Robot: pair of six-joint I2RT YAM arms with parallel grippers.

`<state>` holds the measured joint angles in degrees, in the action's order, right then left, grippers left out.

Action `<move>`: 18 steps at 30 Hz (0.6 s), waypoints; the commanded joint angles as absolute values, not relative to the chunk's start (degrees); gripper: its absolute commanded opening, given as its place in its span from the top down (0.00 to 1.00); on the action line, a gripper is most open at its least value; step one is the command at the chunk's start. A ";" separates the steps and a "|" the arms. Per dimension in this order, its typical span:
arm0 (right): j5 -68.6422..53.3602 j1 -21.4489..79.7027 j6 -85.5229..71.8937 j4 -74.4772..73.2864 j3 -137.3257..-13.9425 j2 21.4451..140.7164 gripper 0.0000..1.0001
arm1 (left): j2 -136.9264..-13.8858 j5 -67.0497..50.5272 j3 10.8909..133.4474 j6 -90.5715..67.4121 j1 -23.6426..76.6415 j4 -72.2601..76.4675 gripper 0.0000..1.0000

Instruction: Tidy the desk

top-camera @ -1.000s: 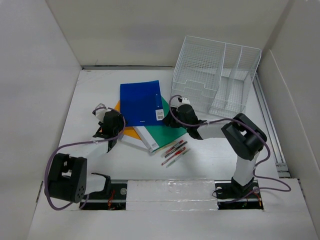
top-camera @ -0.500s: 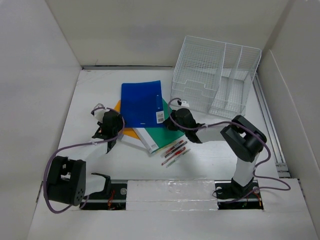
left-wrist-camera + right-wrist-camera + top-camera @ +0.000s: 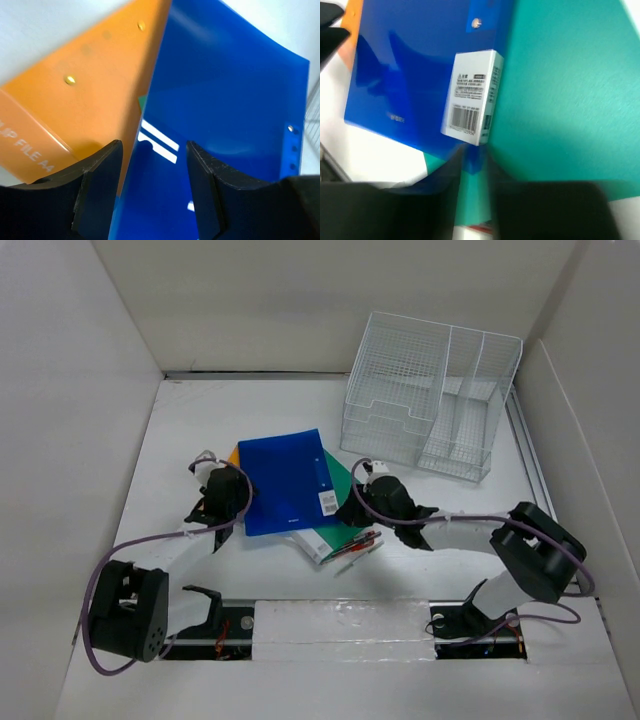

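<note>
On table point(image 3: 200, 415), right tool point(image 3: 472, 156) releases blue folder point(image 3: 285, 482) at 5 o'clock corner, having dragged it; left tool point(image 3: 154, 150) spread over its 9 o'clock edge.

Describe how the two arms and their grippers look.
The left arm and right arm are white tubular links between bulky black joint housings, each trailing a loose purple cable. The left gripper has thick, curved, matte black fingers; the right gripper shows only as dark blur. No markings are legible.
</note>
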<state>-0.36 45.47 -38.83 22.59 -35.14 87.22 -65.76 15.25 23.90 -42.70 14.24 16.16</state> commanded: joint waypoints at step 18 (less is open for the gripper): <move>-13.36 35.77 -33.48 21.88 -58.01 110.21 0.36 | -72.59 13.71 25.14 -41.04 12.74 19.33 0.84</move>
<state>-9.89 34.89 -32.82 20.27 -56.10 108.44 -71.46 14.35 23.90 -41.89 13.08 17.23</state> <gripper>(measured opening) 0.649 0.188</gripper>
